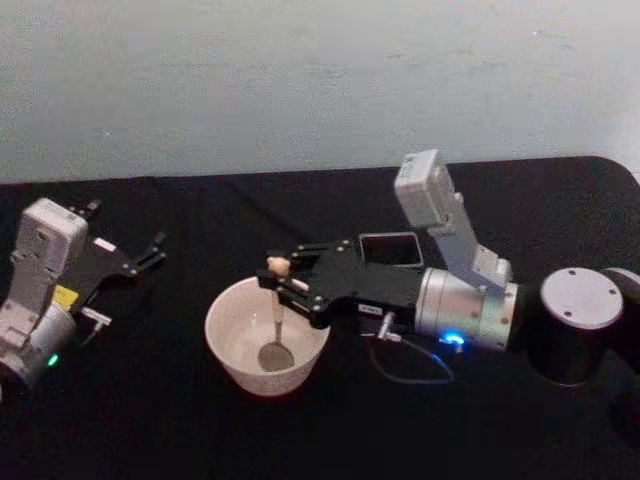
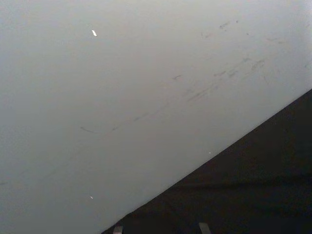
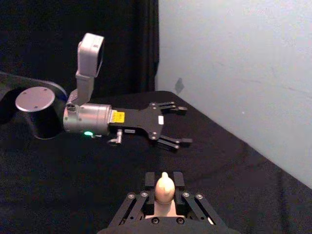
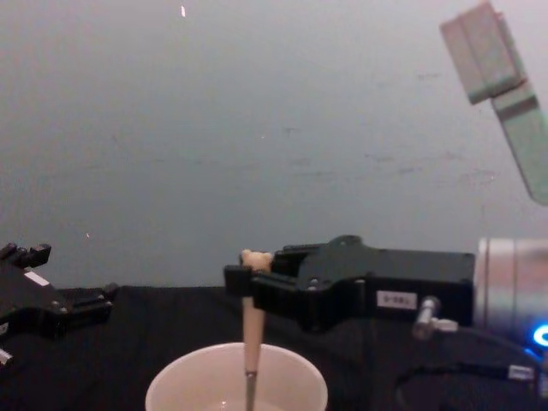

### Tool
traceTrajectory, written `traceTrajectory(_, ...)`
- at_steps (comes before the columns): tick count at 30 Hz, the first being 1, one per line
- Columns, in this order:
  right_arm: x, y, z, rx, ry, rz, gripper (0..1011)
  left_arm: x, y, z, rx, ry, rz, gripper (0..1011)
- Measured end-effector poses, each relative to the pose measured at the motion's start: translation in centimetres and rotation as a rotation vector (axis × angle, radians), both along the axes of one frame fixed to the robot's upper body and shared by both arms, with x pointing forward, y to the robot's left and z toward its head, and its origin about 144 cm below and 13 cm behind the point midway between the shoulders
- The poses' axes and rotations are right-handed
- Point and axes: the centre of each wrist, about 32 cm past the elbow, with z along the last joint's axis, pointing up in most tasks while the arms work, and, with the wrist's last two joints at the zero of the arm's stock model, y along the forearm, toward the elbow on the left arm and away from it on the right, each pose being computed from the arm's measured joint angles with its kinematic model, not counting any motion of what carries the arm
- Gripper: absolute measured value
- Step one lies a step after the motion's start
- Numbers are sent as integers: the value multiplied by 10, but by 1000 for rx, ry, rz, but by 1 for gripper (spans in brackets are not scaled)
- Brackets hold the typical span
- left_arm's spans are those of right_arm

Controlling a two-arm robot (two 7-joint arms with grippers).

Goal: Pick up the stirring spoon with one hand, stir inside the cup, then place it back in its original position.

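Right gripper (image 1: 281, 284): reaches in from the cup's right, level, tips just above the far rim of the cup (image 1: 216, 318). Pinched shut on the stirring spoon (image 1: 276, 305), high on the beige handle, right under the tiny bear head. From the right wrist, same grip (image 3: 164, 184): bear head of the spoon (image 3: 165, 187) poking up between the two black fingers.

Stirring spoon: upright, barely tilted, shiny bowl down inside the cup near its floor. Touching the floor or not, cannot tell. From the chest, handle (image 4: 253, 338) dropping straight from the gripper (image 4: 243, 287) through the cup's mouth (image 4: 167, 387).

Dark grey square holder (image 1: 390, 249): behind the cup and to its right, apart from it, front edge hidden by the right gripper's black body.

Left gripper (image 1: 155, 251): parked well to the cup's left, above the black tablecloth (image 1: 140, 420), fingers spread wide, gripping nothing. Seen also beyond the spoon from the right wrist (image 3: 181, 126), and low at the cup's left from the chest (image 4: 64, 276).
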Motion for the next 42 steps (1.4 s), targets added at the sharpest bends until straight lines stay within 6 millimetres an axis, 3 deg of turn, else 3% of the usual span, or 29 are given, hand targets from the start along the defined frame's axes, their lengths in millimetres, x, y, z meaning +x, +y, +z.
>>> traceTrajectory(19, 14, 34, -3, -54, -22, 2, 216, 0, 0, 0, 0, 0, 0, 1002)
traceTrajectory(29, 24, 29, -7, -63, -21, -43, 216, 0, 0, 0, 0, 0, 0, 1001)
traceTrajectory(42, 28, 4, -3, -55, -30, -95, 216, 0, 0, 0, 0, 0, 0, 1001)
